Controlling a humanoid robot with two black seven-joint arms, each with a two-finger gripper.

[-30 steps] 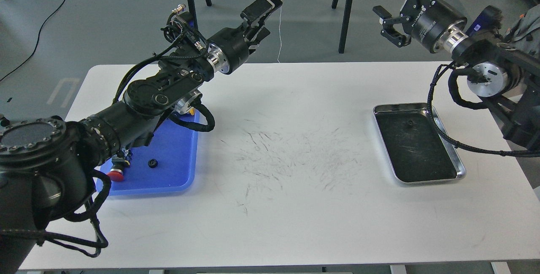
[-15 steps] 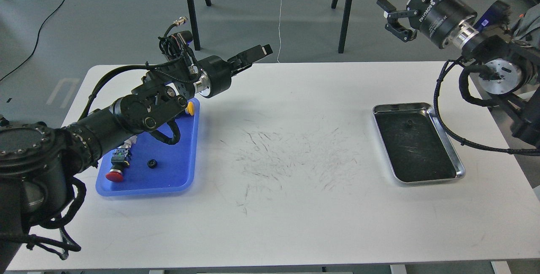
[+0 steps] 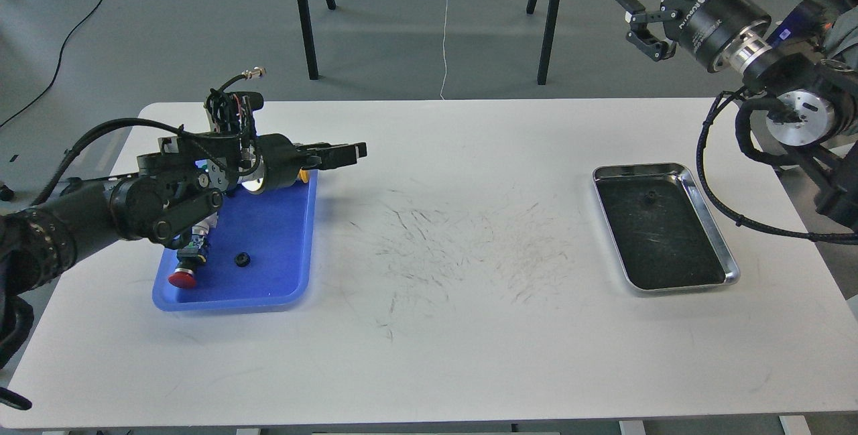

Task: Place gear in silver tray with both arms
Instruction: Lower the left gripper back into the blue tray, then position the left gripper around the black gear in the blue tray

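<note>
A small black gear (image 3: 242,260) lay in the blue tray (image 3: 281,220) — likely light, rigid, best pinched across its rim. Left gripper (image 3: 348,151) was wide open; right gripper (image 3: 643,19) spread, above the silver tray (image 3: 730,261).

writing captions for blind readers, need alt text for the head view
A white table holds a blue tray at left, with a small black gear, and a silver tray at right. The left tool hovers by the blue tray; the right tool is raised.
</note>
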